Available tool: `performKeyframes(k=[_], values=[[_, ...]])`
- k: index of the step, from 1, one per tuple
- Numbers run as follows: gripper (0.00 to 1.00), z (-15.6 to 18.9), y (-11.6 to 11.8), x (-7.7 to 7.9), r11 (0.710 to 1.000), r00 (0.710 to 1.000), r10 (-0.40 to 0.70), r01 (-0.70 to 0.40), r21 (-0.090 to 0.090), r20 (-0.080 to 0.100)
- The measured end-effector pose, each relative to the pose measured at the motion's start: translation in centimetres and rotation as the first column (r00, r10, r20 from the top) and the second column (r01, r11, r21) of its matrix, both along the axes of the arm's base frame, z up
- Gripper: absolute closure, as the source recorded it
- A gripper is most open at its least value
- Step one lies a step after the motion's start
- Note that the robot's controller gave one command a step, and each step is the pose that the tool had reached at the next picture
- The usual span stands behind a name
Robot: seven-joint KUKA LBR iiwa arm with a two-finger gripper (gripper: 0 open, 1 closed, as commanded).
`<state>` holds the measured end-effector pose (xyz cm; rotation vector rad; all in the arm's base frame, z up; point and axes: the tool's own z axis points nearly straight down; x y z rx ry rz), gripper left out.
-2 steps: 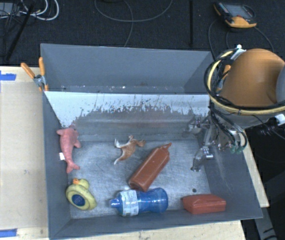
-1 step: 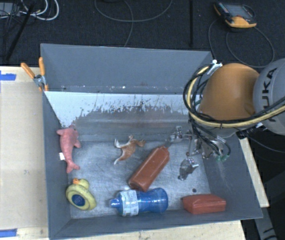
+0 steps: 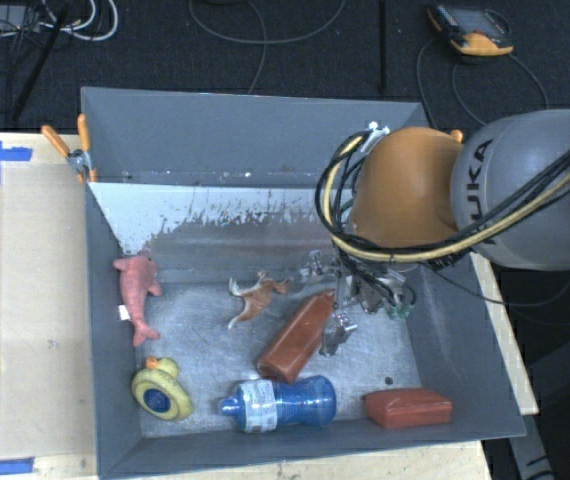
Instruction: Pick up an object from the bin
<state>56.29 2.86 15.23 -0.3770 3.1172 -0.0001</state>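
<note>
My gripper (image 3: pixel 337 333) hangs below the orange wrist cover, right of the bin's middle. Its metal fingertips sit at the upper right end of a reddish-brown oblong block (image 3: pixel 296 339) that lies tilted on the bin floor. Whether the fingers close on the block I cannot make out. A small tan and white toy animal (image 3: pixel 256 299) lies just left of the block's upper end. A blue plastic bottle (image 3: pixel 280 404) lies on its side right below the block.
A pink dolphin toy (image 3: pixel 137 295) lies along the left wall. A yellow round toy (image 3: pixel 161 391) sits in the front left corner. A red flat block (image 3: pixel 407 408) lies at the front right. The arm covers the bin's right rear part.
</note>
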Motion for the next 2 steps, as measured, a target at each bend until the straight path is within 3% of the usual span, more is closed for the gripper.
performKeyframes(k=[1,2], values=[[0.00,-1.2,0.7,-1.7,0.982,0.982,0.189,-0.189,0.001,-0.004],[0.00,-8.1,1.1,0.5,0.924,0.924,0.382,-0.382,0.000,0.001]])
